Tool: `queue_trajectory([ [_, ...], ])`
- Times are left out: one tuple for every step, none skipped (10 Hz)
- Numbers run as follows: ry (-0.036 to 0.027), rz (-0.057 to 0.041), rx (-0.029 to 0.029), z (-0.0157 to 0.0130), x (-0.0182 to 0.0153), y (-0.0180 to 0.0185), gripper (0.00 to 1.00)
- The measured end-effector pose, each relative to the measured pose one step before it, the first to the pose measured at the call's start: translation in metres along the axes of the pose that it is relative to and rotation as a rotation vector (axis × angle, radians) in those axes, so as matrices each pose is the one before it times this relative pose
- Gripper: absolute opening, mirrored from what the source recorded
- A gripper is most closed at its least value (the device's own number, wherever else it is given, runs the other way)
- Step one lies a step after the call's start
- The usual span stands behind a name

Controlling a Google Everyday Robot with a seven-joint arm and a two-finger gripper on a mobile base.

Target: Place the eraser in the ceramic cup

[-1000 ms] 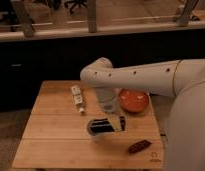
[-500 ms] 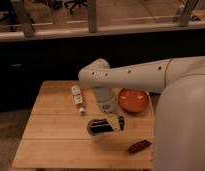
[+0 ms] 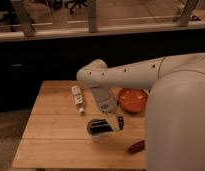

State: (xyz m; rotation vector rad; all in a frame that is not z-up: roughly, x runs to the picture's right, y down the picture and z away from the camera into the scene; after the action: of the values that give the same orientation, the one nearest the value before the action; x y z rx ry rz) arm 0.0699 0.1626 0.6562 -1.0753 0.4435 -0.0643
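My gripper [image 3: 105,125] hangs from the white arm over the middle of the wooden table [image 3: 51,135]. Its dark head sits right over a small pale round cup [image 3: 93,133] and hides part of the cup's opening. I cannot tell whether it holds anything. One small, long white object lies to the left of the arm. It may be the eraser; I cannot tell.
A wide shallow orange bowl [image 3: 132,99] stands at the right, behind the arm. A small reddish-brown object [image 3: 137,146] lies near the front right edge. The robot's white body [image 3: 178,120] fills the right side. A dark counter runs behind the table.
The gripper stays over the cup in almost the same place. The arm's pose has shifted only slightly.
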Motion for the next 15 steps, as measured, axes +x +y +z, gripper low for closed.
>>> queue_trajectory([
  [0.00274,0.00134,-0.00141,0.00005,0.00003,0.00005,0.00],
  [0.00367,0.00184,-0.00125,-0.00022,0.00009,0.00015,0.00],
  [0.00477,0.00215,-0.00116,-0.00013,0.00028,0.00013,0.00],
  [0.00413,0.00079,-0.00002,-0.00066,-0.00044,0.00011,0.00],
  [0.00345,0.00026,-0.00075,-0.00024,-0.00048,-0.00002,0.00],
  [0.00401,0.00073,-0.00145,-0.00008,-0.00051,-0.00013,0.00],
  [0.00530,0.00140,-0.00192,0.00003,-0.00058,-0.00043,0.00],
  [0.00529,-0.00086,-0.00268,0.00054,-0.00153,-0.00049,0.00],
  [0.00452,0.00003,-0.00192,0.00022,-0.00108,-0.00056,0.00],
  [0.00473,0.00018,-0.00204,0.00020,-0.00106,-0.00069,0.00],
  [0.00309,0.00045,-0.00175,0.00011,-0.00098,-0.00070,0.00],
  [0.00227,-0.00012,-0.00204,0.00029,-0.00123,-0.00074,0.00],
  [0.00301,-0.00107,-0.00298,0.00073,-0.00147,-0.00087,0.00],
  [0.00186,0.00017,-0.00129,0.00038,-0.00075,-0.00057,0.00],
  [0.00183,-0.00022,-0.00108,0.00016,-0.00065,-0.00045,0.00],
])
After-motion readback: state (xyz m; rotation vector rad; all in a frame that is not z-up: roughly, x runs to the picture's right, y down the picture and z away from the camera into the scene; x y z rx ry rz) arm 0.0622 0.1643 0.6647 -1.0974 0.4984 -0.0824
